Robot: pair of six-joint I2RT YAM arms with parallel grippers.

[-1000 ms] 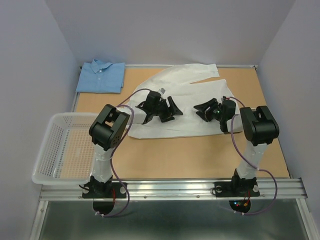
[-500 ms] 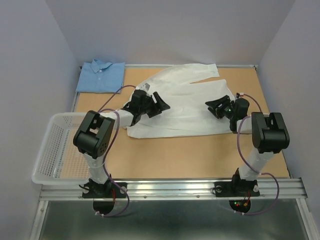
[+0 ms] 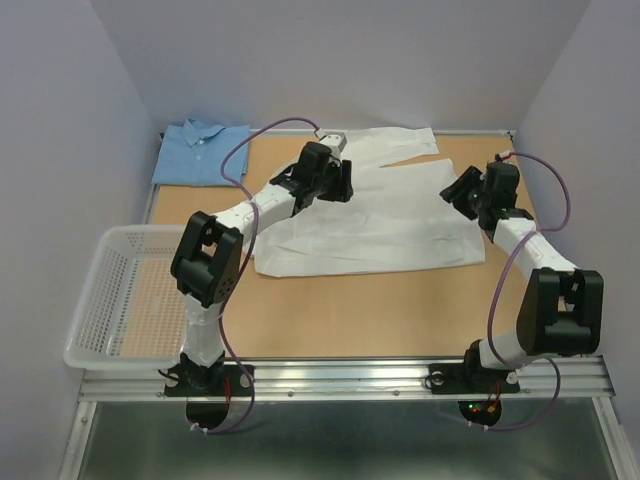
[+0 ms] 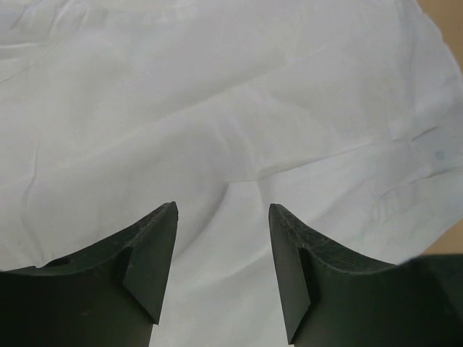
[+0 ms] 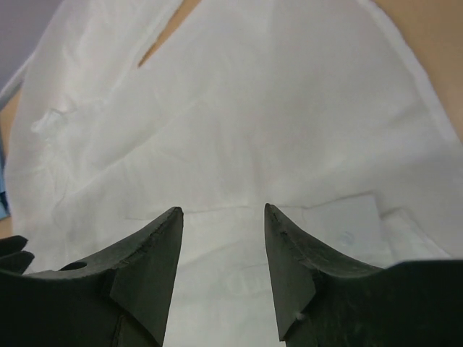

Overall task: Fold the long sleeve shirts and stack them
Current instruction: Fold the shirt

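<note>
The white shirt (image 3: 385, 220) lies spread on the tan table, one sleeve reaching toward the far edge. The light blue shirt (image 3: 204, 153) lies folded at the far left corner. My left gripper (image 3: 338, 183) hovers over the far left part of the white shirt, open and empty. In the left wrist view the gripper (image 4: 223, 210) has only white cloth (image 4: 217, 108) between its fingers. My right gripper (image 3: 462, 190) is over the shirt's far right part, open and empty. In the right wrist view the gripper (image 5: 223, 210) is above white cloth (image 5: 253, 108).
A white plastic mesh basket (image 3: 85, 300) stands at the table's left edge, near my left arm's base. Bare tan table (image 3: 400, 310) shows in front of the white shirt. Walls close in the far, left and right sides.
Both arms have reached farther out. My left gripper moved from the shirt's middle to its far left part. My right gripper moved up to the far right part. The shirt looks unmoved.
</note>
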